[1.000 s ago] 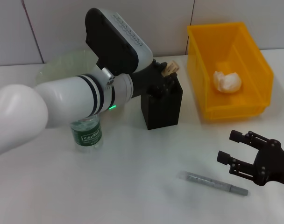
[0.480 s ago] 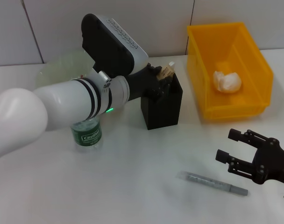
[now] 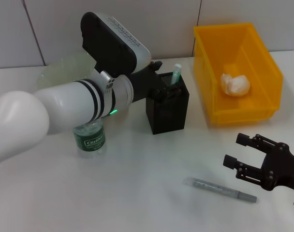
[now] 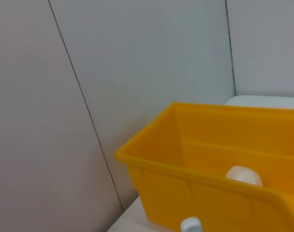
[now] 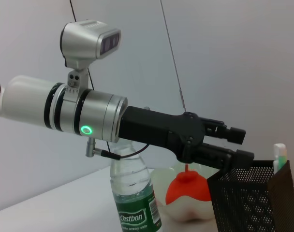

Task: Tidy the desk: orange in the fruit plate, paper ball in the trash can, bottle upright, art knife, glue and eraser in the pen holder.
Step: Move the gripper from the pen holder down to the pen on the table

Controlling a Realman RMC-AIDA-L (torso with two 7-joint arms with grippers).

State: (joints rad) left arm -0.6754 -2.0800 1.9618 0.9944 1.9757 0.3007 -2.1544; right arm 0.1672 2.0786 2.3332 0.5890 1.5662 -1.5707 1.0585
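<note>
My left gripper [image 3: 155, 72] hovers just over the left edge of the black mesh pen holder [image 3: 167, 105]; in the right wrist view the left gripper [image 5: 243, 143] is open and holds nothing. A green-and-white glue stick [image 3: 176, 74] stands in the holder. The grey art knife [image 3: 219, 189] lies on the table, and my right gripper [image 3: 237, 151] rests open just right of it. The bottle [image 3: 90, 137] stands upright under my left arm. The paper ball [image 3: 235, 84] lies in the yellow trash can [image 3: 263, 63]. The orange [image 5: 188, 188] sits in the fruit plate [image 3: 62, 67]. The eraser is out of view.
A wall runs close behind the table. My bulky left arm [image 3: 65, 104] spans from the near left over the bottle to the pen holder. The trash can stands at the back right, a hand's width from the holder.
The left gripper let go of the eraser, which is now in the pen holder, and pulled back a little to the left. The right arm stayed put.
</note>
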